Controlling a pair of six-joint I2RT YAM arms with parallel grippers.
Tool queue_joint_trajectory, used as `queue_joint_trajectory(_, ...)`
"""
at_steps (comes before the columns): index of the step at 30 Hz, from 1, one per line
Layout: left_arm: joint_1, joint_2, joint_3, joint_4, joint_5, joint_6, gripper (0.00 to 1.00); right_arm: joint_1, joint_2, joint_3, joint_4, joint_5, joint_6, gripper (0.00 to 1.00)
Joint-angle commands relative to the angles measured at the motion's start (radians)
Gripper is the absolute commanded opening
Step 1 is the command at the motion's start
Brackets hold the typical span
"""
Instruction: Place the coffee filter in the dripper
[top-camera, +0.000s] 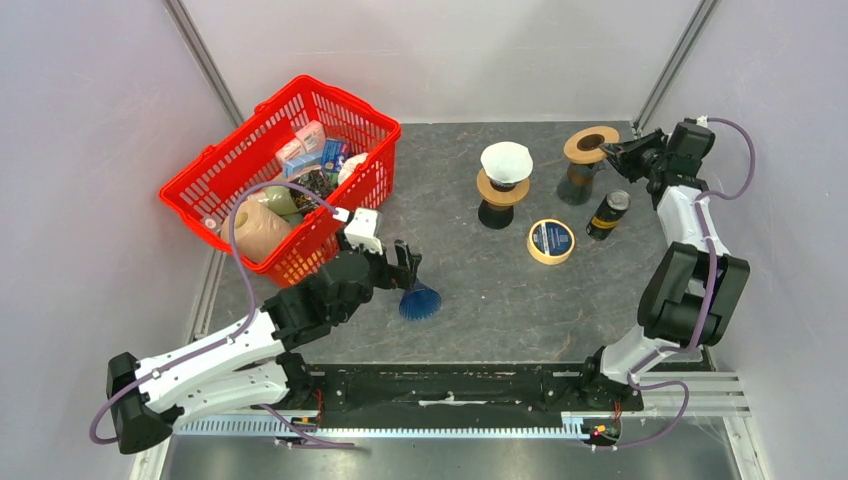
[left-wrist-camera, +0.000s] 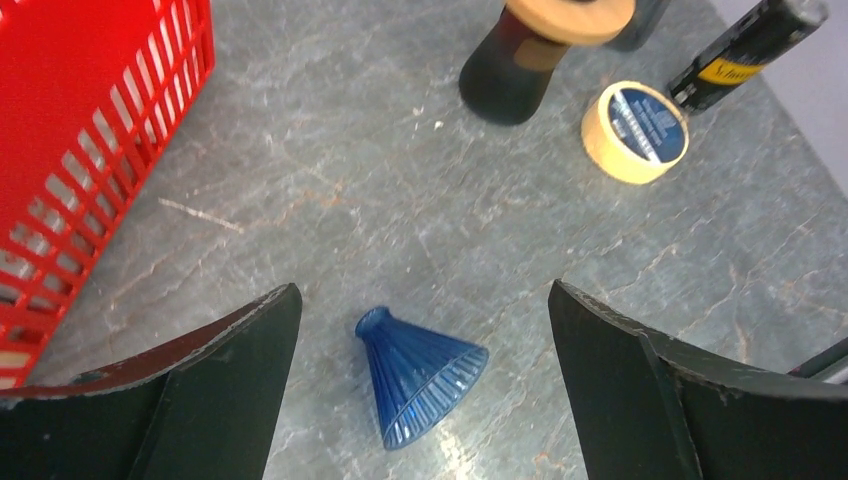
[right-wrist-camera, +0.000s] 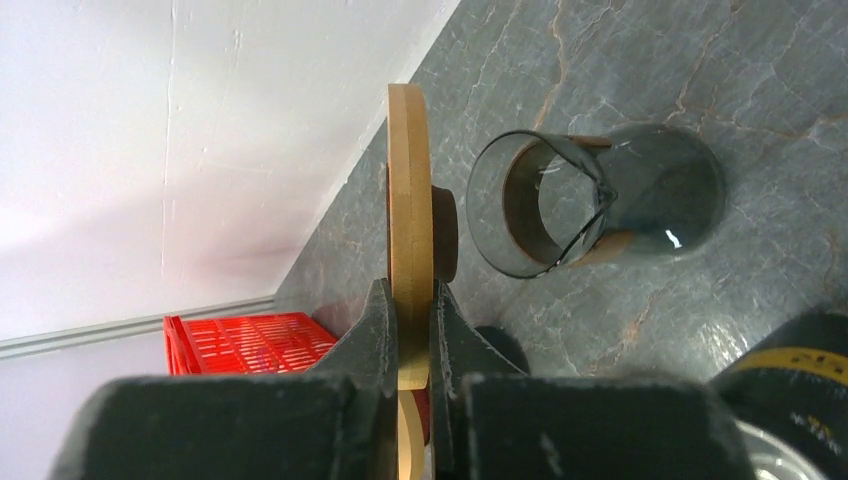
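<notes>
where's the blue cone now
Top view, left of centre: the blue cone lies on its side by the open left tool, near the red basket.

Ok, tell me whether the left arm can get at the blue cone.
Probably yes: the left gripper hangs open just above the blue cone, which lies on its side on bare table; the red basket stands clear to one side.

In the upper right of the left wrist view, the black can (left-wrist-camera: 745, 45) has a yellow band with script that cannot be read clearly. The print on the tape roll's (left-wrist-camera: 636, 130) blue label is too small to read.
</notes>
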Motion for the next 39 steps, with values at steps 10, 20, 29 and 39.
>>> queue_joint_trajectory(10,-0.001,0.003,-0.039,-0.051,0.013,-0.128,1.00,-0.020,0.089,-0.036,0.311,-0.104,0.095,0.00)
queue_joint_trajectory(20,-0.001,-0.003,-0.046,-0.054,0.015,-0.137,1.00,-0.034,0.100,-0.066,0.274,-0.067,0.067,0.00)
queue_joint_trajectory(29,0.000,-0.003,-0.047,-0.049,0.007,-0.138,1.00,-0.037,0.126,-0.061,0.254,-0.100,0.058,0.08)
queue_joint_trajectory(39,0.000,-0.022,-0.053,-0.051,-0.012,-0.133,1.00,-0.040,0.139,-0.065,0.237,-0.098,0.068,0.26)
